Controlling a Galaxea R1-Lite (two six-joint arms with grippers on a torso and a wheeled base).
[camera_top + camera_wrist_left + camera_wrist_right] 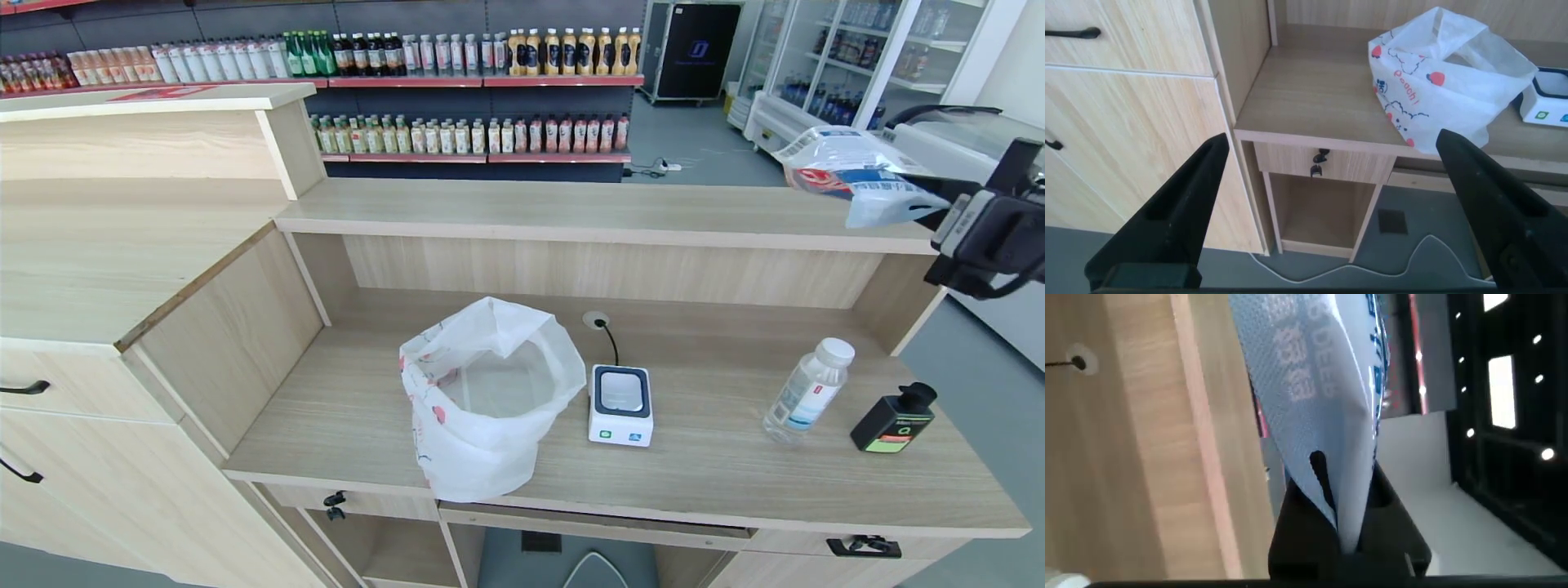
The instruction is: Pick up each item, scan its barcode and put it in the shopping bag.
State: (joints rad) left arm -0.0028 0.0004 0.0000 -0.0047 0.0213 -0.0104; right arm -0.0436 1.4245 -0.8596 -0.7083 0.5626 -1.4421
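One pouch (pixel 841 167) pinched in right gripper (pixel 924 212); left gripper (pixel 1331 145) spread wide.

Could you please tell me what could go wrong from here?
The right pincer grips the packet only by one edge, so it may slip. Coming down to the scanner, the arm could topple the upright water bottle. The shopping bag has a limp rim that might fold shut.

Bright, even shop lighting, faint soft shadows on counter (pixel 718 482), edges bowed
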